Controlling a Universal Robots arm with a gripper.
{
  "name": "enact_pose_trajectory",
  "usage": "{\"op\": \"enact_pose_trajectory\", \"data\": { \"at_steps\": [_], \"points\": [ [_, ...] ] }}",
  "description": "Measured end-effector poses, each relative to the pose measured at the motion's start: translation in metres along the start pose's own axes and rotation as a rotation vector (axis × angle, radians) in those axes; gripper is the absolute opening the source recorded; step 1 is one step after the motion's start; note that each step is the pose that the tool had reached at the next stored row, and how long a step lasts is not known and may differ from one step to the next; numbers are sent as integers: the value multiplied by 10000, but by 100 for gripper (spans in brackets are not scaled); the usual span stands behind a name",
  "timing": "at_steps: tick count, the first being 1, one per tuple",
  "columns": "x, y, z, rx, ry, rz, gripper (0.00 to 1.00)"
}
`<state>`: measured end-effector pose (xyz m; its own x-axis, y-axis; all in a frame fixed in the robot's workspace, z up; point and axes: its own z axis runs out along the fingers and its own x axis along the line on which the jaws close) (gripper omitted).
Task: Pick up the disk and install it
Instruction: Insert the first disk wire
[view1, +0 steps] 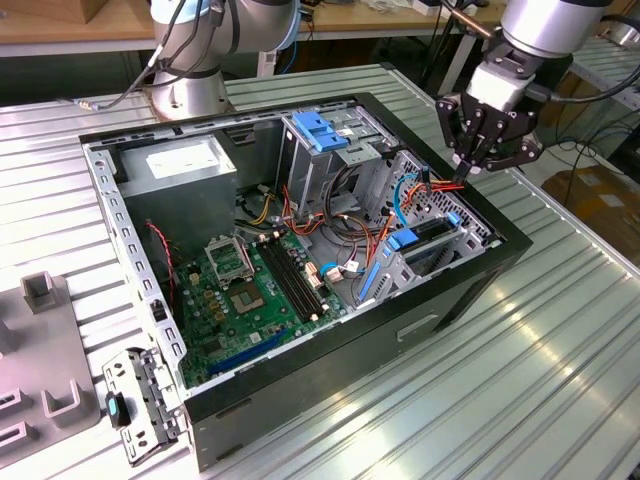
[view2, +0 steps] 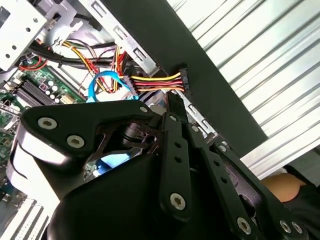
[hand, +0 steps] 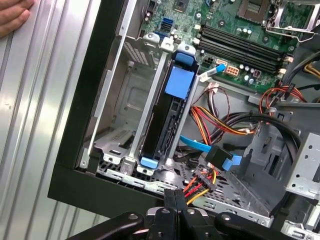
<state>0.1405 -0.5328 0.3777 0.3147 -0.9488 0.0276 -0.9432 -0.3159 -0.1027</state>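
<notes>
Exterior view: the gripper (view1: 463, 172) hangs at the open computer case's (view1: 420, 330) rim on the exterior view's right, fingers closed on a black power connector (view1: 461, 182) with red and yellow wires. First wrist view: the disk (hand: 167, 120), dark with blue rails, sits upright in its metal bay (hand: 150, 125) inside the case. Second wrist view: the connector and its wires (view2: 157, 82) lie against the case's black wall.

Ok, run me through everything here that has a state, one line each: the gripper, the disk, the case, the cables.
gripper: shut on the power connector, at the case's edge
power connector: unplugged, held up off the drive cage
disk: seated in the drive cage, not held
computer case: lying on its side, side panel off
blue data cable: loose end free, not plugged in
</notes>
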Motion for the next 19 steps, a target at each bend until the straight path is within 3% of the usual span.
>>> {"op": "enact_pose_trajectory", "data": {
  "at_steps": [2,4,8,14,16,19],
  "points": [
    [-4,-19,3,51,6,-80,11],
    [-2,-27,3,59,-8,-258,11],
    [-2,-28,11,97,-148,-1566,11],
    [-1,-31,24,132,-277,-2779,11],
    [0,-35,31,144,-321,-3187,17],
    [5,-47,40,156,-372,-3673,17]
  ]
}}
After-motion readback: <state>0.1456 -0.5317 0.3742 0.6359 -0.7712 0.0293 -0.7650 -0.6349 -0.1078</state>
